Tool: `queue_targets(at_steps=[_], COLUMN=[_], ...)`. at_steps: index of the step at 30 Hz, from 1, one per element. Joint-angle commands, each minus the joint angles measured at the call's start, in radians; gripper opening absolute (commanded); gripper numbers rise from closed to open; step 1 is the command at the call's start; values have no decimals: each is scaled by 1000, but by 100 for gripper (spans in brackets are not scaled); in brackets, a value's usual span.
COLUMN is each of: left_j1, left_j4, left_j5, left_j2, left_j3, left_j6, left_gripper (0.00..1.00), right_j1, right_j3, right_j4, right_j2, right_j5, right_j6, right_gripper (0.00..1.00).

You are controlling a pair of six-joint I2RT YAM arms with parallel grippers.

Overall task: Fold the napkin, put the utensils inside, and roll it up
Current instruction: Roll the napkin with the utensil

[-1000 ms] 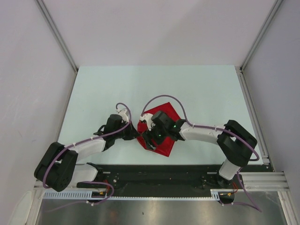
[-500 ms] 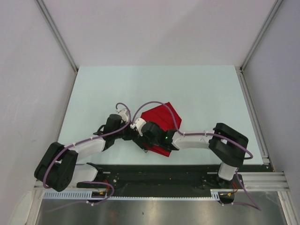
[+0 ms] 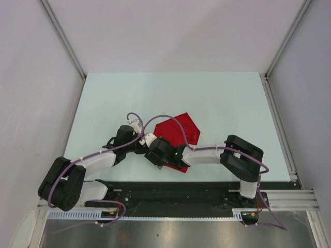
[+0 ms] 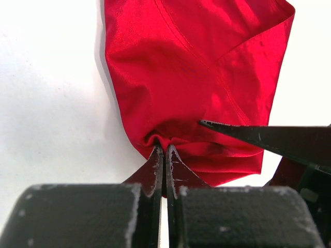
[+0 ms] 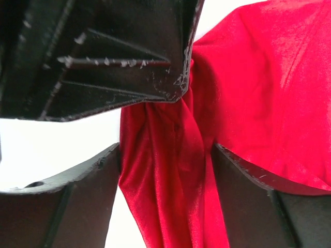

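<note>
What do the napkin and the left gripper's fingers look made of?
Napkin: thin woven cloth, probably satin-like. It has a soft sheen, visible hem lines and fine gathers where the left gripper pinches it.
Fingers: hard matte black, likely plastic, though metal can't be ruled out. The edges are scuffed pale.

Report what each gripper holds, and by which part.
Left gripper pinches the red napkin by a bunched edge. Right gripper straddles that bunch, jaws open, apparently not clamping it.

High fixed view from behind, straight down on the counter (image 3: 155, 93); both wrist views close, facing each other across the napkin (image 4: 181, 67).
</note>
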Motion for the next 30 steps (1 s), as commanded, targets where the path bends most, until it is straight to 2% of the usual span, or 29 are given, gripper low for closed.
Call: queue_targets(at_steps=[1, 8, 13, 14, 16, 17, 18, 19, 21, 22, 24, 25, 28, 30], left_j1=[11, 16, 19, 19, 19, 19, 19, 20, 25, 29, 43, 49, 55, 55], left_j4=[14, 17, 21, 29, 46, 52, 51, 44, 26, 20, 3, -5, -32, -43], left_j5=[18, 21, 26, 32, 46, 53, 52, 43, 11, 0, -28, -40, -95, -123], left_j2=[-4, -4, -1, 1, 1, -1, -2, -5, -34, -47, -88, -102, -179, -250], left_j3=[41, 44, 43, 41, 36, 35, 36, 35, 27, 11, -8, -26, -62, -83], left_j6=[16, 14, 14, 13, 11, 13, 13, 19, 24, 30, 33, 31, 28, 25], left_gripper=[0, 0, 0, 0, 1, 6, 12, 23, 35, 44, 55, 64, 73, 74], right_j1=[31, 67, 87, 84, 83, 77, 72, 67, 46, 38, 8, -6, -49, -80], right_j3=[55, 61, 61, 64, 75, 81, 87, 91, 107, 114, 140, 150, 189, 228], right_j4=[-69, -111, -115, -118, -123, -129, -143, -150, -184, -199, -250, -267, -327, -376], right_j2=[37, 54, 58, 63, 64, 66, 66, 64, 51, 46, 34, 29, 29, 35], right_j5=[124, 248, 261, 243, 215, 174, 158, 137, 72, 43, -43, -75, -211, -309], right_j6=[20, 41, 32, 29, 11, 3, -3, -8, -3, 4, 15, 26, 50, 60], right_gripper=[72, 47, 29, 17, 6, 0, 0, 0, 0, 0, 0, 0, 0, 0])
